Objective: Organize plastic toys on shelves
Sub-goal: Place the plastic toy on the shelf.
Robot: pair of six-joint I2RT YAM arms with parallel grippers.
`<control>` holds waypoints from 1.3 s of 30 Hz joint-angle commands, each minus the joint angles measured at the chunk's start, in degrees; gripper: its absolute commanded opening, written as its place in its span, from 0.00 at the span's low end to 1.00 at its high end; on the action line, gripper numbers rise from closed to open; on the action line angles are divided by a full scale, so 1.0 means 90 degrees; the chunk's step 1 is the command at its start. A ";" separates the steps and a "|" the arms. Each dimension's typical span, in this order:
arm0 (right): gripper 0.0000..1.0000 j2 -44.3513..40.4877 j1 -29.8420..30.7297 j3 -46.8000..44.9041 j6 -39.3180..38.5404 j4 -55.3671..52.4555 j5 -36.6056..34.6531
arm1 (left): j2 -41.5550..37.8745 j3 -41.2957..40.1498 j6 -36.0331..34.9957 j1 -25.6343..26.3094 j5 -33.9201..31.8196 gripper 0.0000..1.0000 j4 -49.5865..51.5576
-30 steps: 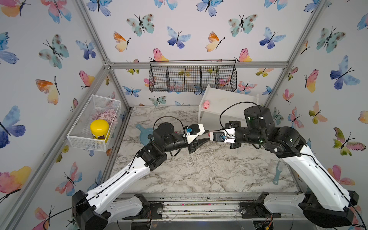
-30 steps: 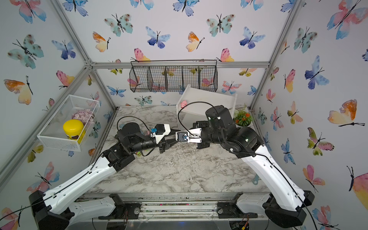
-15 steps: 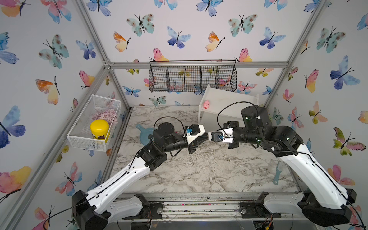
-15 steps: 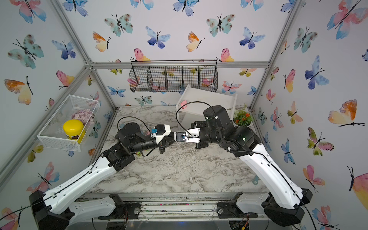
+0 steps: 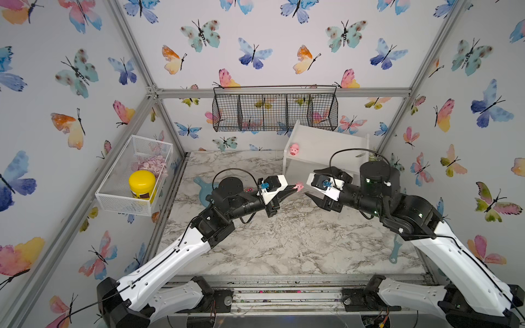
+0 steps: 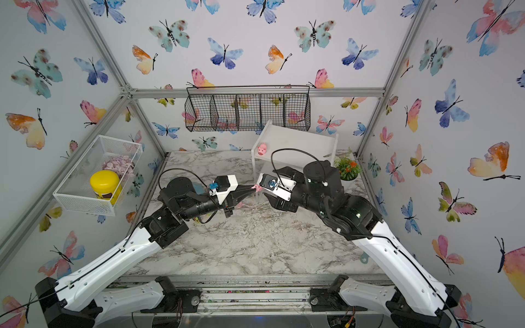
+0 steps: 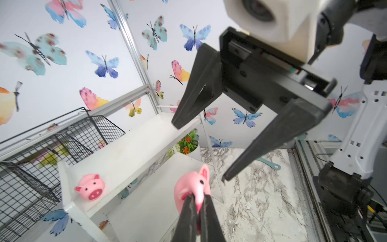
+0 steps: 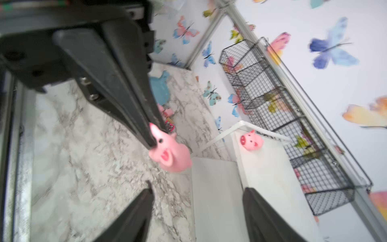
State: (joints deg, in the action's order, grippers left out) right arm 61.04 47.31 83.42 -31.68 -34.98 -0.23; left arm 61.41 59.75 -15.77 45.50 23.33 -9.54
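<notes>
The left gripper [image 7: 196,199] is pinched tight on a small pink pig [image 7: 193,188], its two black fingertips nipping a thin part at the pig's head end. A second ago it was the right gripper [image 8: 198,189] that held this pig, and the left stood open beside it; half a second ago both tips met at the toy. Now the right jaws are spread wide and have drawn back a little, touching nothing — the pig hangs just beyond their tips in the right wrist view. In both top views the two grippers face each other tip to tip above the marble table [image 5: 284,241], with the held pig between them, off the surface and just in front of the white shelf [image 5: 326,142]. The shelf stands at the back right of the table where it did before, and a second pig [image 5: 294,149] sits at the left end of its upper board, unmoved. Behind the left arm a blue dish [image 8: 160,90] lies flat on the table.
</notes>
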 commanded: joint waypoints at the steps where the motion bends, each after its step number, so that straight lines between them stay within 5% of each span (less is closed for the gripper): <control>1: 0.83 -0.0469 0.0007 -0.0409 0.2835 0.1763 -0.1188 | -0.0031 -0.0131 0.0419 0.0024 -0.0482 0.00 -0.0985; 5: 0.84 -0.0341 -0.0160 -0.0373 0.4760 0.1858 -0.1200 | 0.0390 -0.0041 0.0913 0.0033 -0.0538 0.00 -0.1837; 11: 0.83 -0.0077 -0.0873 0.0018 0.5993 0.1821 0.0260 | 0.1170 0.0138 0.1076 0.0032 -0.0891 0.00 -0.2925; 15: 0.81 0.0139 -0.1991 0.0106 0.7018 0.1943 0.2031 | 0.1782 0.0327 0.0896 0.0051 -0.1041 0.00 -0.3615; 19: 0.59 0.0579 -0.3580 -0.0269 0.8552 0.2980 0.4706 | 0.2236 0.0534 0.0570 0.0049 -0.1307 0.00 -0.3730; 39: 0.60 0.0643 -0.4114 -0.0447 0.8485 0.3166 0.5020 | 0.3829 0.1533 -0.0613 0.0036 -0.2063 0.03 -0.3275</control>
State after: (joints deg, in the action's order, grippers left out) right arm 67.96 10.55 80.12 43.97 -9.08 43.03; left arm 95.02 72.23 -19.27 45.63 6.96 -39.40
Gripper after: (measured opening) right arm 0.596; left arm 0.061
